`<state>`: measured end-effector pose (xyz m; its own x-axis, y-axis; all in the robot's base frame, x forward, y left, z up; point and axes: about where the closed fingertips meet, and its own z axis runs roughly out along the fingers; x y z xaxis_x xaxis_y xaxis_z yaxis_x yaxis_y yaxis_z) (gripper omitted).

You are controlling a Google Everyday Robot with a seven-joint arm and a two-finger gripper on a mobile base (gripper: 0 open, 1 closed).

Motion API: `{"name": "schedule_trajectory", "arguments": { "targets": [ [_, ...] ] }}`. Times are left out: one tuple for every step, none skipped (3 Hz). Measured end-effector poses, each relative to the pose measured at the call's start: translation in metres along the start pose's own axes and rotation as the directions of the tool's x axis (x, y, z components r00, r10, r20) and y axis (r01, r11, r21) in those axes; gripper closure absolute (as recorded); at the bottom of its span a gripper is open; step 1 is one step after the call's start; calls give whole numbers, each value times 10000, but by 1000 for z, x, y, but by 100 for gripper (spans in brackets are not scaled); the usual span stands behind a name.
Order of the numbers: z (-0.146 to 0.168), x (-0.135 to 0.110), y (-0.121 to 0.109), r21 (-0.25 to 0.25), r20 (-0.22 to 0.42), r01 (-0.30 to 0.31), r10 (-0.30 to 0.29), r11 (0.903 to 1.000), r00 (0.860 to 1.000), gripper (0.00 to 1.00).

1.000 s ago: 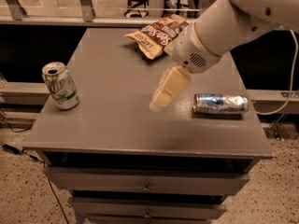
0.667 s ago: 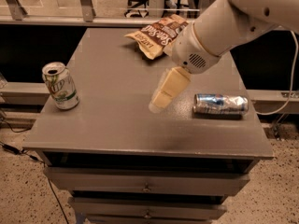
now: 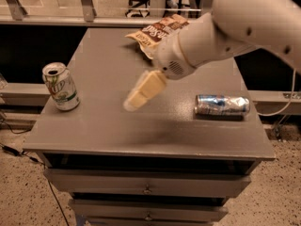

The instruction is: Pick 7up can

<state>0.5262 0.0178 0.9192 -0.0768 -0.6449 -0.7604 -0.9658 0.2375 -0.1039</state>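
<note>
The arm (image 3: 244, 27) is cut off by the top and right edges, so its base is not shown. The snack bag (image 3: 153, 32) at the rear of the worktop (image 3: 108, 126) is partly hidden behind the wrist, and only its left portion and top edge are seen. The lettering on the 7up can (image 3: 61, 86) is hard to read. The drawers (image 3: 146, 187) beneath the worktop are cut off at the bottom edge.

The gripper (image 3: 134, 100) is held above the middle of the worktop and is angled down and to the left. The fingers (image 3: 148, 86) are wide open, overlapping into a single wedge in this view, and nothing is held. The 7up can is located upright near the left edge of the worktop, apart from the gripper. The silver and blue dented can (image 3: 221, 105) is laid on its side near the right edge.

Compared with the earlier frame, the gripper is displaced to the left, closer to the 7up can. Both cans are unchanged in position.
</note>
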Motion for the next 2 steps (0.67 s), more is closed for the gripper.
{"name": "schedule_trajectory", "arguments": {
  "targets": [
    [40,-29,-11,-40,1226,89,-83,10000,9924,0],
    [78,-64,-15,-283,2328,244,-172,9993,9724,0]
  ]
}}
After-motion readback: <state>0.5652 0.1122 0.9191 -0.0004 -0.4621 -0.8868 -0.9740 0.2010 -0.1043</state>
